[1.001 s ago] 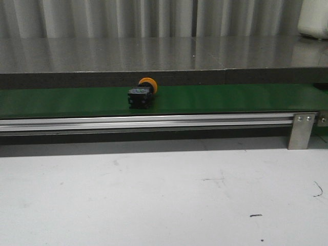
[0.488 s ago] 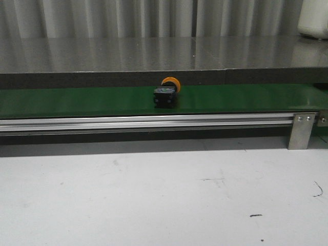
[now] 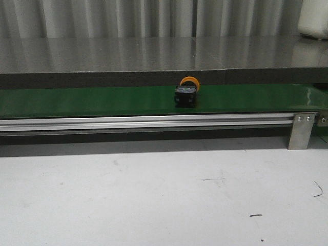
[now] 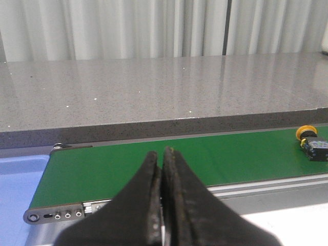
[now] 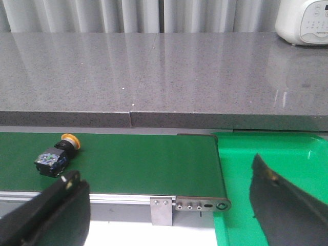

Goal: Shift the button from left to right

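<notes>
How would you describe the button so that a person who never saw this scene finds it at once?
Find the long green conveyor belt running left to right below the grey stone counter. The button lies on its side on the belt, a little right of the middle in the front view. It is the only object on the belt: a black blocky body with a round orange cap.

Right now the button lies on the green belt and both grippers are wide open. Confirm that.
Not quite. The button does lie on the green belt, but only the right gripper is wide open. The left gripper is shut, its fingers pressed together with nothing between them, as the left wrist view shows.
</notes>
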Controlling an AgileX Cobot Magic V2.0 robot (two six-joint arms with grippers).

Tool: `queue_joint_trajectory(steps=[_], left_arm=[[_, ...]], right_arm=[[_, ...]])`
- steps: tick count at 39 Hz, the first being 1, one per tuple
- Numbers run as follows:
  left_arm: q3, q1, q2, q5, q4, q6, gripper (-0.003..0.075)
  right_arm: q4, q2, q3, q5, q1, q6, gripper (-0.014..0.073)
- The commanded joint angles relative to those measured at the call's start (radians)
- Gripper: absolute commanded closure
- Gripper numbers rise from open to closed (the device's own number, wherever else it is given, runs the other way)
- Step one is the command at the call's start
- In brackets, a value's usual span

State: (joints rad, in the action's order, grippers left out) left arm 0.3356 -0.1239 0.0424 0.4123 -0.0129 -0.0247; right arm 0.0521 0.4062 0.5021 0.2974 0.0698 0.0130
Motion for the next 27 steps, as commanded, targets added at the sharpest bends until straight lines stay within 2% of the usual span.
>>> queue_joint_trajectory(steps=[1, 17, 27], left_arm=[[0.023, -0.006, 0.011, -0.070, -0.007, 0.011, 0.0741], [0.023, -0.006, 0.011, -0.070, -0.007, 0.011, 0.0741], [0.023, -0.006, 0.011, -0.070, -0.007, 0.011, 0.0741]], right_arm=[[0.000, 0.013, 0.035, -0.078, -0.005, -0.005, -0.0052], [0.000, 0.027, 0.037, -0.082, -0.005, -0.005, -0.0052], [0.004, 0.306, 0.173, -0.093, -0.005, 0.045, -0.0052]])
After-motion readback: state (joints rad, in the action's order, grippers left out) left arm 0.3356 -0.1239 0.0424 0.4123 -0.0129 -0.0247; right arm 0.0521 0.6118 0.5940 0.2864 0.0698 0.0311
